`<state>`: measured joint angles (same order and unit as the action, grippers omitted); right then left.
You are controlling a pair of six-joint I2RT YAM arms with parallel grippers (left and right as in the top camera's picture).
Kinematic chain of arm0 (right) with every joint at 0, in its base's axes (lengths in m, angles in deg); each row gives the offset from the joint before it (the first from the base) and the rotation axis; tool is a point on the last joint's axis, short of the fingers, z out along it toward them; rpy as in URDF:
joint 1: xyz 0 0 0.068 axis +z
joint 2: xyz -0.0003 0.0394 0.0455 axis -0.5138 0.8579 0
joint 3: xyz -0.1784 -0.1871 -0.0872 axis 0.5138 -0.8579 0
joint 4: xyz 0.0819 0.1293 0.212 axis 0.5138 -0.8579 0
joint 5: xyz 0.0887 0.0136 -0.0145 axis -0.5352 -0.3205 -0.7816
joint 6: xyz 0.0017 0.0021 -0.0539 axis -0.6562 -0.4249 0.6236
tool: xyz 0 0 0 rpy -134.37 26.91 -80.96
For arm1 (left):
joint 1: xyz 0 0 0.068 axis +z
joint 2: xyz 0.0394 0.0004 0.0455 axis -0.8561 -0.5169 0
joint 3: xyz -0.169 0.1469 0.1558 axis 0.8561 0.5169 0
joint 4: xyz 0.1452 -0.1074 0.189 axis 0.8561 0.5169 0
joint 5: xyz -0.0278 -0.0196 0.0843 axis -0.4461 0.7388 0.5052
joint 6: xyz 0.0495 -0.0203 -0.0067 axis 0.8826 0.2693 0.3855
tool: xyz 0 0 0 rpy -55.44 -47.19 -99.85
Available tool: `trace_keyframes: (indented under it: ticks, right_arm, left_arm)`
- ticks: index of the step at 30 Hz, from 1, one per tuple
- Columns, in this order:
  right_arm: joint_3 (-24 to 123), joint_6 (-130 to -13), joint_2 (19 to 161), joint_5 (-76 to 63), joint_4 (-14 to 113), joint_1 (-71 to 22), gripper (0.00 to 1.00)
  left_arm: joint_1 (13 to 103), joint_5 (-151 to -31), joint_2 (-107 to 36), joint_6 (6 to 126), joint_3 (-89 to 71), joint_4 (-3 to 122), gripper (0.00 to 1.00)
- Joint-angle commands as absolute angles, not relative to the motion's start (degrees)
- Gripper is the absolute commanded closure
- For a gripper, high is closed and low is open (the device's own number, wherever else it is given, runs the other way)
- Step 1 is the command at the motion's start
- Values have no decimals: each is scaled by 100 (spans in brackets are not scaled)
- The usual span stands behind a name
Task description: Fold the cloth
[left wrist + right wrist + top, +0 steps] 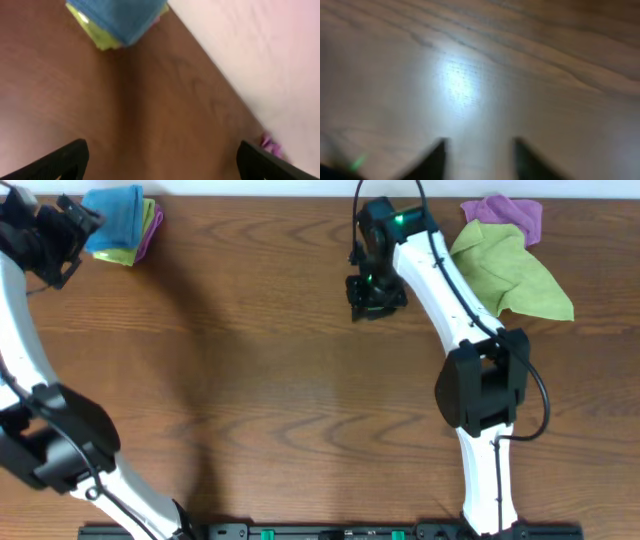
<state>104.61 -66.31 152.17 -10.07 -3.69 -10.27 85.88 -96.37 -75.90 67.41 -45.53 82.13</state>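
Right tool [480, 157]: fingers parted, empty, over brown wooden surface [250, 400]. Left tool [162, 162]: spread wide, empty, near stack. Bright blue square microfibre cloth [112, 210]: far left, lying atop lime-green cloth [122, 256]. Judged light, limp, non-slip; pinch at corners.

Blue cloth [112, 208], lime-green cloth [512, 272], purple cloth [512, 214]

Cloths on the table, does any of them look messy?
Yes. The lime-green cloth at the far right lies crumpled and uneven, touching a bunched purple cloth. The blue cloth at far left sits neatly folded.
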Motion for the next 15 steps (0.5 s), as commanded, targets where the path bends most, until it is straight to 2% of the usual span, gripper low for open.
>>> trace_keyframes:
  ticks: [1, 4, 5, 10, 15]
  right_arm:
    - [11233, -6338, 15074, -327, -822, -1038, 24]
    - [12004, -6152, 15074, 330, -1528, -1049, 21]
    - [12162, -6276, 15009, 271, -1530, -1060, 9]
    - [12190, -5964, 13958, -94, -1528, -1233, 5]
    - [12142, -5962, 12557, -170, -1510, -1705, 1]
  left_arm:
    - [8400, -9130, -6945, 7713, -4665, 8694, 4]
    - [8162, -8796, -6462, 7934, -4652, 9098, 4]
    - [8048, -8737, -6265, 7971, -4643, 9199, 4]
    - [7117, -8374, -5100, 8035, -4643, 9592, 0]
    - [5467, -6739, -3822, 8032, -4488, 9889, 0]
